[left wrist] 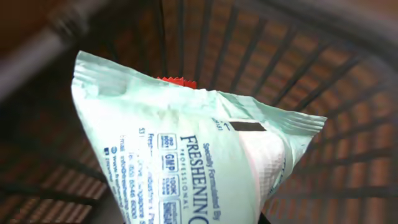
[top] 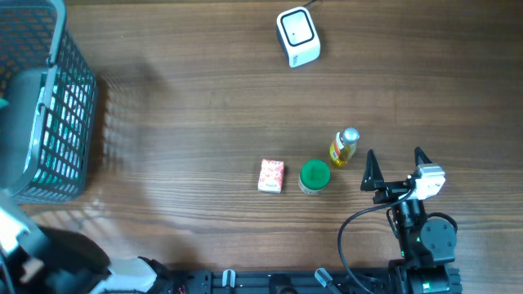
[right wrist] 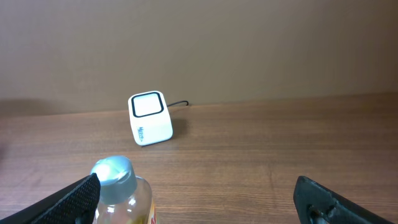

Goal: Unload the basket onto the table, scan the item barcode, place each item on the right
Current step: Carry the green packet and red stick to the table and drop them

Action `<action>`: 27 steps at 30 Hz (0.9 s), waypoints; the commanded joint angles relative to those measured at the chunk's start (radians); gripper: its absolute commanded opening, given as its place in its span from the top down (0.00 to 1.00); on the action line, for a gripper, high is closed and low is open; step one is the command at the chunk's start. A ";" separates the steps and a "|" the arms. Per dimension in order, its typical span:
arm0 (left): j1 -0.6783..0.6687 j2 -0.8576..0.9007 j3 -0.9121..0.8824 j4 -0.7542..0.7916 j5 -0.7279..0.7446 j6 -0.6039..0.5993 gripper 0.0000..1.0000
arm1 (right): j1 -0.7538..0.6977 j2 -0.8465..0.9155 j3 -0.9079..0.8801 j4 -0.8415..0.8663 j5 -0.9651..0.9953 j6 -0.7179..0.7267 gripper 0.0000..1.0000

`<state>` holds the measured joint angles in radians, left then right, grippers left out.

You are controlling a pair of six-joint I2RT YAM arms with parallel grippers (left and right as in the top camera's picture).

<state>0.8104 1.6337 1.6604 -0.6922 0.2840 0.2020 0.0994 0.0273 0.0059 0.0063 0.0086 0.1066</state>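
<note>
A mint-green packet (left wrist: 205, 162) with blue print fills the left wrist view and rises from where my left gripper's jaws sit. The jaws are hidden behind it, and the packet stands tilted in the air inside the wire basket (left wrist: 323, 74), so the gripper looks shut on it. My left arm (top: 20, 131) reaches over the basket (top: 69, 106) at the table's left. The white scanner (top: 297, 36) (right wrist: 150, 118) stands at the back. My right gripper (top: 396, 167) (right wrist: 199, 205) is open beside a small bottle (top: 344, 147) (right wrist: 118, 186) and holds nothing.
A green-lidded jar (top: 315, 176) and a small pink box (top: 271, 175) lie in the middle, left of the bottle. A cable runs from the scanner's back. The bottle stands just outside my right gripper's left finger (right wrist: 78, 196).
</note>
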 commanded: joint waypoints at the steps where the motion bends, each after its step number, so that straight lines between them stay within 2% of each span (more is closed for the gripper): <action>1: -0.009 -0.069 0.008 -0.025 -0.014 -0.097 0.96 | -0.005 -0.003 -0.001 0.003 0.014 -0.009 0.00; 5: -0.079 -0.186 0.008 -0.025 -0.013 -0.200 0.96 | -0.005 -0.003 -0.001 0.003 0.014 -0.010 0.00; 8: -0.209 -0.284 0.008 -0.082 -0.013 -0.274 0.96 | -0.005 -0.003 -0.001 0.003 0.014 -0.010 0.00; 10: -0.343 -0.324 0.008 -0.207 -0.018 -0.310 0.96 | -0.005 -0.003 -0.001 0.003 0.014 -0.010 0.00; 13: -0.567 -0.316 -0.009 -0.366 -0.106 -0.348 0.96 | -0.005 -0.003 -0.001 0.003 0.014 -0.010 0.00; 16: -0.770 -0.291 -0.107 -0.396 -0.224 -0.410 0.96 | -0.005 -0.003 -0.001 0.003 0.014 -0.010 0.00; 18: -0.916 -0.267 -0.244 -0.358 -0.277 -0.476 0.96 | -0.005 -0.003 -0.001 0.003 0.014 -0.010 0.00; 20: -1.035 -0.241 -0.404 -0.247 -0.282 -0.540 0.96 | -0.005 -0.003 -0.001 0.003 0.014 -0.010 0.00; 25: -1.223 -0.160 -0.680 0.065 -0.282 -0.669 0.96 | -0.005 -0.003 -0.001 0.003 0.014 -0.010 0.00; 27: -1.281 -0.112 -0.721 0.127 -0.286 -0.686 0.96 | -0.005 -0.003 -0.001 0.003 0.014 -0.010 0.00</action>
<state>-0.3870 1.4689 1.0073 -0.6422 0.0231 -0.3889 0.0994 0.0273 0.0059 0.0067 0.0086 0.1066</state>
